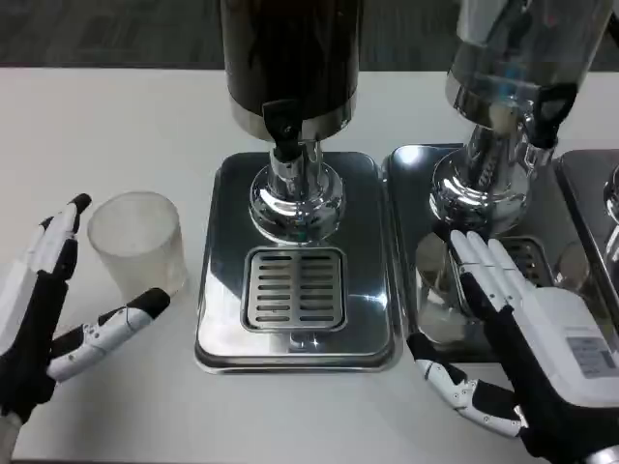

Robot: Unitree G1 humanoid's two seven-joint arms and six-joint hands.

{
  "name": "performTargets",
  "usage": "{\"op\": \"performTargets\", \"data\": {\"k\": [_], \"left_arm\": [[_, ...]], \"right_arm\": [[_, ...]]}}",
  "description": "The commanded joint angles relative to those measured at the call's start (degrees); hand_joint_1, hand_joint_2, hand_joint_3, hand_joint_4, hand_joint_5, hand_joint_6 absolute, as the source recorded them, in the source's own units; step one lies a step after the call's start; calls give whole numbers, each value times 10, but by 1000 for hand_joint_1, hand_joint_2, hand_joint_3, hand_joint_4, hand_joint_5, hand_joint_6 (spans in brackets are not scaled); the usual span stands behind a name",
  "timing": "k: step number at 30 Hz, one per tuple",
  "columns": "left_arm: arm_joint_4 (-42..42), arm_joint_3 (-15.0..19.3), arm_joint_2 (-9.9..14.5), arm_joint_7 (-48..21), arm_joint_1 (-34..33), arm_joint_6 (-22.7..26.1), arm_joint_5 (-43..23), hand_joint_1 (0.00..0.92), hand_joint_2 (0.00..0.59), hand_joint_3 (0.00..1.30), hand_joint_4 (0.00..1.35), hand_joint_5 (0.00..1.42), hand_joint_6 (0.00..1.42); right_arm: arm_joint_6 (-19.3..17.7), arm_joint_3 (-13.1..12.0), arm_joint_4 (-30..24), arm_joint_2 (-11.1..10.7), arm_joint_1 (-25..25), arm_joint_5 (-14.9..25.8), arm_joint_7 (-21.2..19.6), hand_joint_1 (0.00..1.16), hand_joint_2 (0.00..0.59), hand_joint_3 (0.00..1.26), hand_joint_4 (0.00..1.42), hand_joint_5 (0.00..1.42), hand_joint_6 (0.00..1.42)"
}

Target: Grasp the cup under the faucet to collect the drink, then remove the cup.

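A frosted plastic cup (135, 244) stands upright on the white table, left of the middle drip tray (221, 290). My left hand (44, 314) is open just beside it: the fingers rise along its left side and the thumb reaches toward its base, with no firm hold visible. The dark dispenser's faucet (285, 130) hangs over the tray's slotted grate (293, 288), which is bare. My right hand (537, 343) is open above the right tray, fingers straight alongside a clear cup (437, 290) that it partly hides.
A second, clear-bodied dispenser (503, 106) stands on the right tray (406, 169), its black tap at the upper right. Another tray's edge shows at the far right. Bare white table lies in front of the trays and behind the frosted cup.
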Motion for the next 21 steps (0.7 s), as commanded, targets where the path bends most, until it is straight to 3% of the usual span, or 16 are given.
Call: {"op": "performTargets", "data": {"k": [1, 13, 21], "left_arm": [[34, 0, 7, -10, -29, 6, -14, 0, 24, 0, 0, 0, 74], [152, -20, 22, -63, -126, -9, -47, 0, 4, 0, 0, 0, 120], [207, -37, 26, -64, -165, -18, -51, 0, 3, 0, 0, 0, 125]], "right_arm": [[6, -6, -8, 0, 7, -2, 1, 507, 369, 15, 0, 0, 176], [5, -1, -5, 6, -1, -2, 2, 507, 369, 19, 0, 0, 176], [6, -1, -5, 8, -3, -4, 2, 507, 369, 24, 0, 0, 177]]}}
